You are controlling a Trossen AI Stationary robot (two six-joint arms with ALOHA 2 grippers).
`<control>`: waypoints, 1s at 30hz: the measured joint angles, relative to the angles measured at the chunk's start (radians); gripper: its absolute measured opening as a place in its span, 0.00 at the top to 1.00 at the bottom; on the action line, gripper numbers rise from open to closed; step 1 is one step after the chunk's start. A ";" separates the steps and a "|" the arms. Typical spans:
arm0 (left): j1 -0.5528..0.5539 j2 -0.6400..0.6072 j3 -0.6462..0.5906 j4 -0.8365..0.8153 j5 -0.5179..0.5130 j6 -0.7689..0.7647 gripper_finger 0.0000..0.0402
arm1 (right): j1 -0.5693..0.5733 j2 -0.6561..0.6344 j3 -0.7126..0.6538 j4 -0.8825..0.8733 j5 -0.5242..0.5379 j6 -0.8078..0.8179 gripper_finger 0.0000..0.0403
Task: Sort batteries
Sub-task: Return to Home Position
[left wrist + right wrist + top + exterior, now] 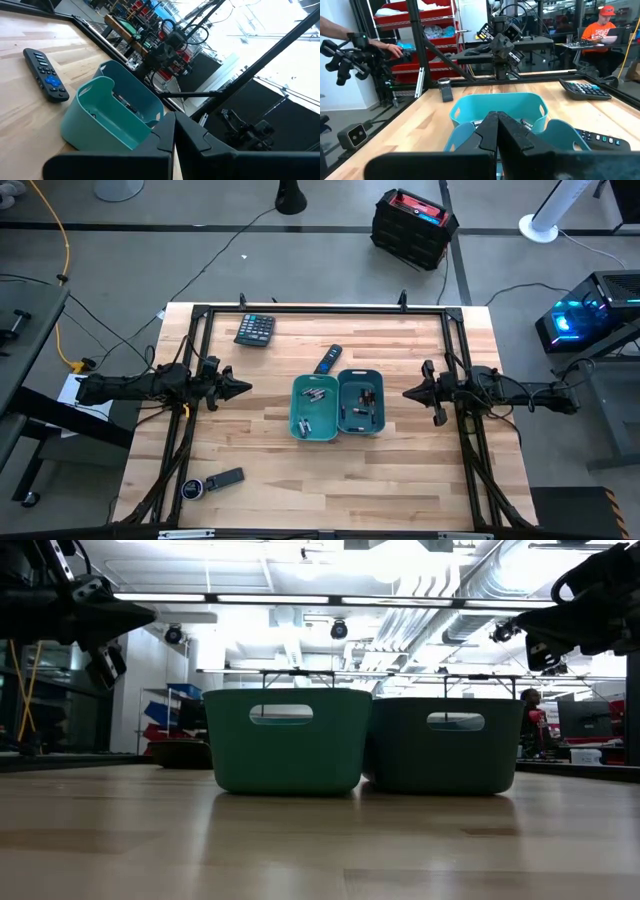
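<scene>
Batteries [317,395] lay inside the two bins at the middle of the high view. The green-teal bin [294,410], on the left of the pair, held a few pale silvery ones. The blue-teal bin [381,405], on the right, held some that looked darker. In the low view you could see the two bins side by side on the wooden table [400,470], with their upper rims touching.

Your left gripper [245,388] hung at the left centre of the high view. It pointed toward the bins but was well apart from them. In the left wrist view its two dark fingers [160,137] were pressed together, with nothing between them. Your right gripper [407,392] hung at the right centre of the same view, also pointing at the bins and apart from them. Its fingers [487,132] were clenched together too and held nothing. In the low view both arms stood in the upper corners of the frame, above the table surface.

A black remote control [327,360] lay slanted just above the bins in the high view, close to their upper edges. A dark calculator [254,329] lay at the upper left of the table. In the right wrist view a person in an orange shirt [602,30] sat at the upper right, beyond the table.
</scene>
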 joint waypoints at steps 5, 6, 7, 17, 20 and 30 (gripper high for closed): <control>0.000 0.000 0.000 0.000 0.000 0.000 1.00 | 0.000 0.000 0.000 0.000 0.000 -0.001 1.00; 0.000 0.000 0.000 0.000 0.000 0.000 1.00 | 0.000 0.000 0.000 0.000 0.000 -0.001 1.00; 0.000 0.000 0.000 0.000 0.000 0.000 1.00 | 0.000 0.000 0.000 0.000 0.000 -0.001 1.00; -0.002 0.000 0.000 0.005 0.067 0.283 1.00 | 0.000 0.000 0.000 0.000 0.000 -0.001 1.00; -0.008 0.000 0.000 0.056 0.044 0.639 1.00 | 0.000 0.000 0.000 0.000 0.000 -0.001 1.00; 0.011 0.000 0.000 -0.005 0.040 0.682 1.00 | 0.000 0.000 0.001 0.000 0.000 -0.001 1.00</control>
